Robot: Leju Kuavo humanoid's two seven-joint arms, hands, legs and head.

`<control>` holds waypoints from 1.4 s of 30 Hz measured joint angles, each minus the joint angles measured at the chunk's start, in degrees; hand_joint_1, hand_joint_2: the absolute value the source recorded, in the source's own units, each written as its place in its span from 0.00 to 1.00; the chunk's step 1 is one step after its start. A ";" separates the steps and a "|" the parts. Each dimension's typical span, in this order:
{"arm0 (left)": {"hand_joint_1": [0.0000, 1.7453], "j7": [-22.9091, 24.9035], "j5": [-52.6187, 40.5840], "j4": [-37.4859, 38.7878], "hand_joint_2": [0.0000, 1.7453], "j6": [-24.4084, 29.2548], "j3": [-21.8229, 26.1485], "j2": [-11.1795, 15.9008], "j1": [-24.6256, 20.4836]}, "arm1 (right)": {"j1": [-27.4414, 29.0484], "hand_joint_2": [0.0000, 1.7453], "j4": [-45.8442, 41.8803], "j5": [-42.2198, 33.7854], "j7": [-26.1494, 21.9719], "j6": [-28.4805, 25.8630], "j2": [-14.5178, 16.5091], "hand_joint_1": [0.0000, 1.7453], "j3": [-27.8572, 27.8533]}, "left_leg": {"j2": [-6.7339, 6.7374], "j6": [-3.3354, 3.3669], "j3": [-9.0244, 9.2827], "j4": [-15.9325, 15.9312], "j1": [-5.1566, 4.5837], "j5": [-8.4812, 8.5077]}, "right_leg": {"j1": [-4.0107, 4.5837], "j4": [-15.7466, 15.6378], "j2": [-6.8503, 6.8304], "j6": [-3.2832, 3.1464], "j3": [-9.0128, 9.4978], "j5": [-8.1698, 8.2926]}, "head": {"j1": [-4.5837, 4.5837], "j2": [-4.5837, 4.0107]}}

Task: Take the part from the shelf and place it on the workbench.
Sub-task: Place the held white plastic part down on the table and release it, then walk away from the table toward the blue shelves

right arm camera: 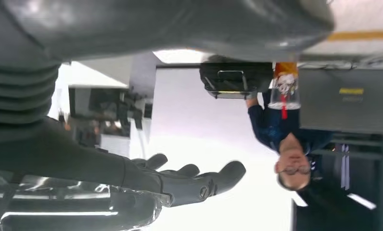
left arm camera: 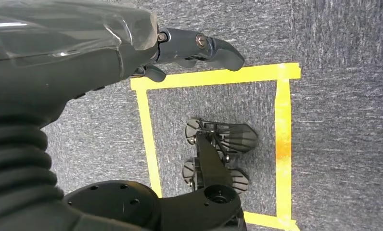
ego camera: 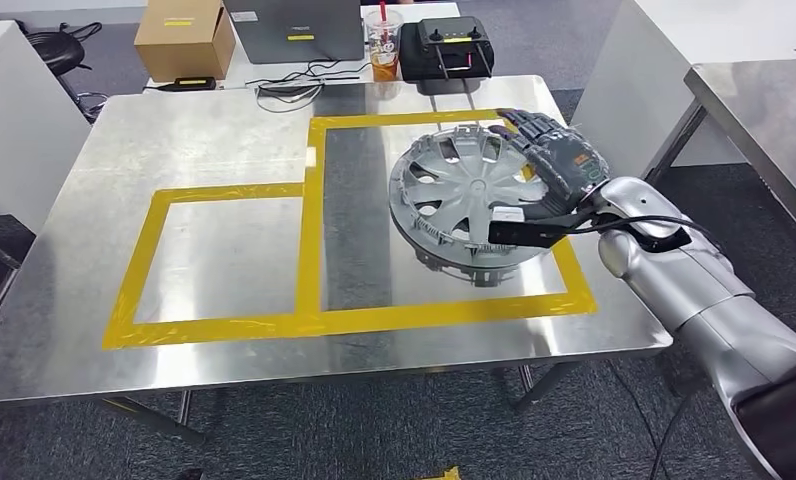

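Item: hubcap (ego camera: 464,195), flat inside the right-hand taped bay of the steel bench (ego camera: 224,130), set down and released by the right hand (ego camera: 559,165); left hand (left arm camera: 199,48) empty, fingers loosely curled.

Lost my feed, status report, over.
Right hand has released the hubcap, flat on the workbench inside the yellow tape. Left hand holds nothing. Nothing in the way.

— What sits at the far end?
— A brown cardboard box (ego camera: 179,38) far left, a grey laptop (ego camera: 294,30), an iced drink in a clear plastic cup (ego camera: 384,45), then a black controller case (ego camera: 454,47).
— Anyone about?
— A person in dark blue (right arm camera: 286,144).
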 joint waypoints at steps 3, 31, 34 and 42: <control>0.00 0.01 0.47 0.02 0.00 0.52 -0.03 -0.01 0.01 | 1.11 0.00 -0.14 -5.14 -0.08 0.00 0.02 0.00 -2.47 | 0.02 -0.67 -0.26 0.17 0.11 -0.10 | 0.09 -0.52 0.05 -0.96 0.24 0.34 | 0.01 0.00; 0.00 -1.19 4.10 1.05 0.00 6.48 -0.59 -2.16 0.70 | 46.50 0.00 -53.65 -51.40 -5.17 2.52 14.06 0.00 -36.85 | -0.19 -0.43 1.62 -0.58 0.19 -0.81 | -0.25 -0.85 -0.30 0.20 1.56 -0.73 | -0.08 0.00; 0.00 -1.19 4.09 1.07 0.00 6.48 -0.59 -2.15 0.70 | 47.06 0.00 -54.19 -51.11 -5.03 2.67 14.41 0.00 -37.09 | -0.21 -0.57 1.54 -0.42 0.09 -0.90 | -0.25 -0.93 -0.25 -0.18 1.57 -0.53 | -0.14 0.00; 0.00 -0.90 3.31 1.19 0.00 6.52 -0.69 -1.99 0.67 | 53.54 0.00 -59.03 -47.02 -4.36 4.13 17.82 0.00 -39.58 | 0.06 -2.59 -3.84 15.43 0.98 -11.12 | -0.16 -0.73 -0.28 -2.51 -0.26 1.14 | -0.27 0.00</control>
